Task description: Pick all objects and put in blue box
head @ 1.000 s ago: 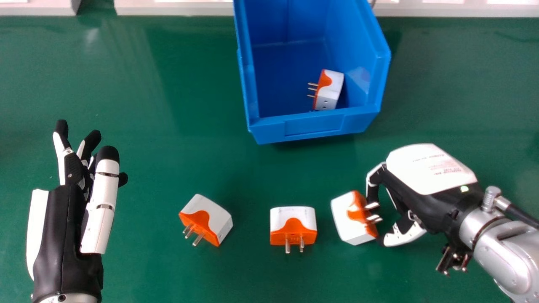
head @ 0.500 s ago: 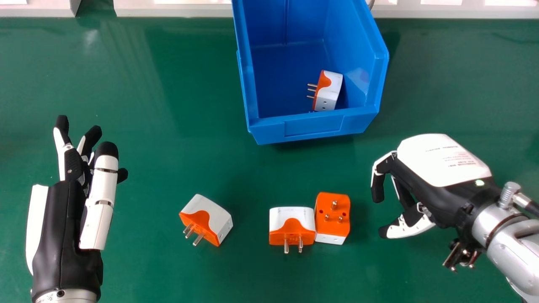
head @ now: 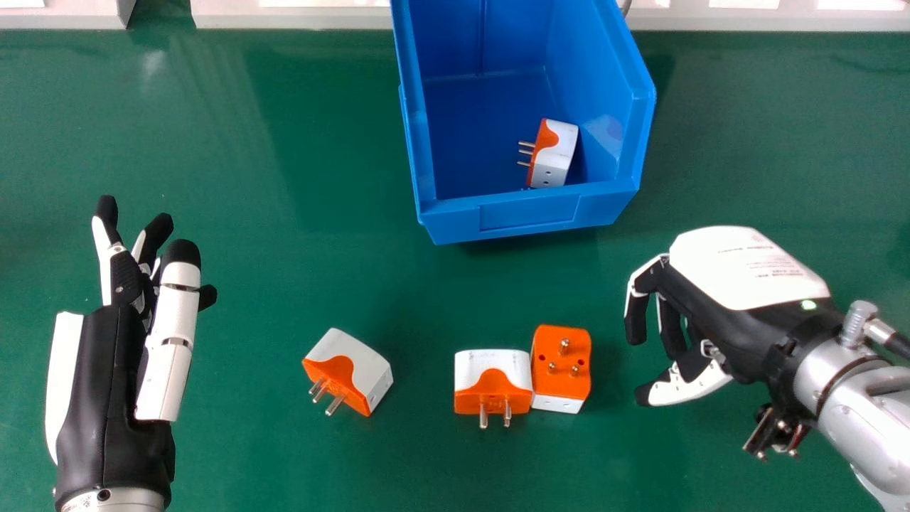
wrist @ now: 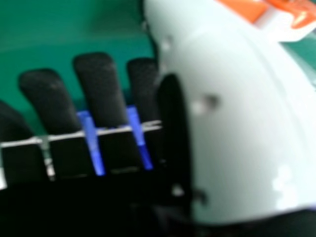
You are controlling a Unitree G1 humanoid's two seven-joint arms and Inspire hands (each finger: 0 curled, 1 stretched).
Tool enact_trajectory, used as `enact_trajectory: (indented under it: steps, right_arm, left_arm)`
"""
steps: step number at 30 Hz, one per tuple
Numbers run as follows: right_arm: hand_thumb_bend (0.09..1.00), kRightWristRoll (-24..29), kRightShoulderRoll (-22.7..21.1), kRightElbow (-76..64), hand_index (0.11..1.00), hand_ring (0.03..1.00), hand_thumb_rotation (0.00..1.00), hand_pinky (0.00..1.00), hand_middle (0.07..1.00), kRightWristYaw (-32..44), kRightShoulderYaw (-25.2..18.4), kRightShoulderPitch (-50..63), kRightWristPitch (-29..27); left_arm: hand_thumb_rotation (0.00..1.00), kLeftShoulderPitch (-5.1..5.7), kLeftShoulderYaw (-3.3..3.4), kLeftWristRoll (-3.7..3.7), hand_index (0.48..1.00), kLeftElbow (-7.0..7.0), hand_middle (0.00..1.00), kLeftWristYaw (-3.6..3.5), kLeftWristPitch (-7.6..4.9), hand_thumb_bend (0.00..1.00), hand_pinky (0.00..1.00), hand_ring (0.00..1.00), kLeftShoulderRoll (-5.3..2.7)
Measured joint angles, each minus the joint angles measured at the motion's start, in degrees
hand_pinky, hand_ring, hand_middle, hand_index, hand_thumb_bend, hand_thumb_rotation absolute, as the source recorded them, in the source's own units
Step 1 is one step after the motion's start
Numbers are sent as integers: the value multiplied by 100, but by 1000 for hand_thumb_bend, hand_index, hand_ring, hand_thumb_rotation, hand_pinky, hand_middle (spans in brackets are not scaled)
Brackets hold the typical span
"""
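Well, from my head view, the blue box (head: 530,212) is my landmark, and its far end is cut off by the top edge. Inside it, near the front wall and toward its right side, the boxed adapter (head: 561,151) sits with its pins pointing left; I can't tell whether that wall hides a little of it. On the green tabletop (head: 284,213), nearer to me than the box, three more orange and white adapters lie loose. The left adapter (head: 350,355) is out past the box's front left corner, pins toward me. The middle adapter (head: 493,366) is in front of the box, and just beside it is the right adapter (head: 561,387), pins up.

My right hand (head: 746,267) is to the right of the box and nearer to me, fingers loosely bent, thumb well apart from them, holding nothing. Its forearm runs out of view. My left hand (head: 106,377) is well left of the box, fingers relaxed and spread, some of them hidden behind the others.

In my right hand view, my fingers (wrist: 101,89) are blurred and bent. The big pale thumb (wrist: 237,123) covers much behind it. Past it there's a cut-off bit of orange and white (wrist: 276,24); which adapter, I can't tell.
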Motion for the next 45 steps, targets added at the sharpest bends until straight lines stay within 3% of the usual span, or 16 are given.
enact_trajectory:
  steps: [2, 7, 13, 22, 28, 45]
  right_arm:
    - [881, 32, 0, -4, 970, 945, 600, 845, 968, -19, 8, 40, -123]
    - [914, 9, -3, -5, 993, 986, 654, 943, 992, -149, 25, 62, -399]
    - [925, -326, -15, 11, 1000, 999, 737, 993, 999, -466, 234, 64, -830]
    - [923, -454, 9, 46, 1000, 1000, 754, 1000, 1000, -484, 316, 48, -988]
    - [847, -702, 246, 329, 1000, 1000, 743, 1000, 1000, -503, 600, -62, -918]
    - [622, -1235, 382, 1368, 959, 957, 673, 886, 992, -953, 970, -394, -857]
  left_arm:
    - [894, 2, 0, 0, 972, 0, 963, 5, 12, 288, 803, 927, 0]
    - [894, 2, -3, 0, 972, -1, 963, 4, 24, 281, 803, 927, 0]
    - [892, 4, -10, 0, 973, -2, 963, 4, 25, 275, 808, 928, 0]
    - [891, 18, -7, -3, 973, -24, 964, 0, 25, 276, 811, 929, 0]
    - [894, 57, -18, 0, 973, -149, 964, -7, 41, 292, 812, 930, 0]
    - [891, 92, 22, -54, 976, -177, 962, -46, 97, 263, 817, 930, 3]
